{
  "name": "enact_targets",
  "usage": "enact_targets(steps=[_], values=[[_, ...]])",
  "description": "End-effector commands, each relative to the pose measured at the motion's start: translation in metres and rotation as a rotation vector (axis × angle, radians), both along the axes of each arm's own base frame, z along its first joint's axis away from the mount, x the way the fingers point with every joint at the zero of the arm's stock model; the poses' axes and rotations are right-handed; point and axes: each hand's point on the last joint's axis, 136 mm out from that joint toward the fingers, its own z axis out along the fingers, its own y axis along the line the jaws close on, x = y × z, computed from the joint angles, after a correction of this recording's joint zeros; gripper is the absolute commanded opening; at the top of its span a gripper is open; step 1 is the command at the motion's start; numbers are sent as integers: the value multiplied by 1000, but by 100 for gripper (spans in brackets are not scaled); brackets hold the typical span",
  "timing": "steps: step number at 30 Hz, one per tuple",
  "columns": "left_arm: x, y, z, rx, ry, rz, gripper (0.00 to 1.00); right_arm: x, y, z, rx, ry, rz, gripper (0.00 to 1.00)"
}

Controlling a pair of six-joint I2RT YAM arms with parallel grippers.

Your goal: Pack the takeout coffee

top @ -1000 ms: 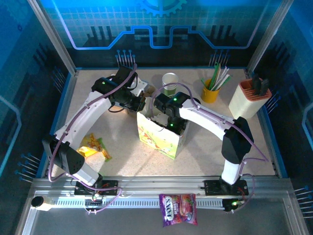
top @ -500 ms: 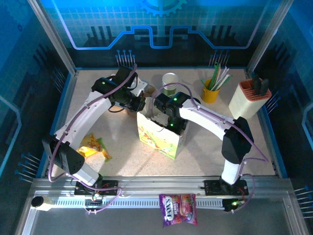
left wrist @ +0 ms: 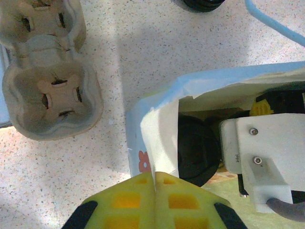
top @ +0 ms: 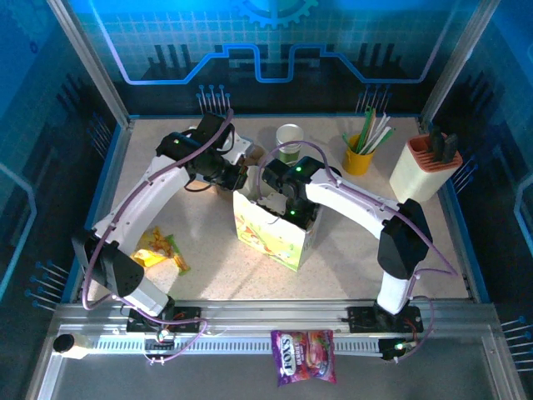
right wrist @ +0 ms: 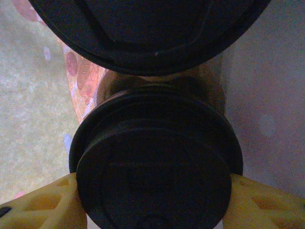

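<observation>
Held cup (right wrist: 155, 167): inside the paper bag (top: 268, 236), standing upright. Its long axis is vertical and its round black lid faces straight up into the right wrist camera.
Second cup (right wrist: 143, 33): at 12 o'clock of the held cup and just beside it, also in the bag. Its black lid likewise faces up.
Right gripper (right wrist: 155, 202): lowered into the bag's mouth. Its yellow fingers (right wrist: 43, 207) press the held cup's lid from 9 and 3 o'clock, clamped on it.
Left gripper (left wrist: 155, 183): its jaws are together, pinching the bag's rim at the corner that lies at 11 o'clock in the top view.
Paper bag: upright near the table's (top: 208, 250) middle with its mouth open upward. In the left wrist view one black lid shows inside; which cup it belongs to cannot be told.
Pulp cup carrier (left wrist: 52, 95): on the table at 10 o'clock of the bag's mouth in the left wrist view, apart from it.
Lidless paper cup (top: 290, 140): at 12 o'clock of the bag, upright.
Yellow cup of straws (top: 360, 157): at 2 o'clock of the bag, well apart.
</observation>
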Motion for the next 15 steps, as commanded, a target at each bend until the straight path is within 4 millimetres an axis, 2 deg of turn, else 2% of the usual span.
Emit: enact_targets(steps=[1, 15], values=[[-7, -1, -4, -2, 12, -30, 0, 6, -4, -13, -23, -8, -8, 54], [-7, -2, -5, 0, 15, -30, 0, 5, -3, -8, -12, -21, -9, 67]])
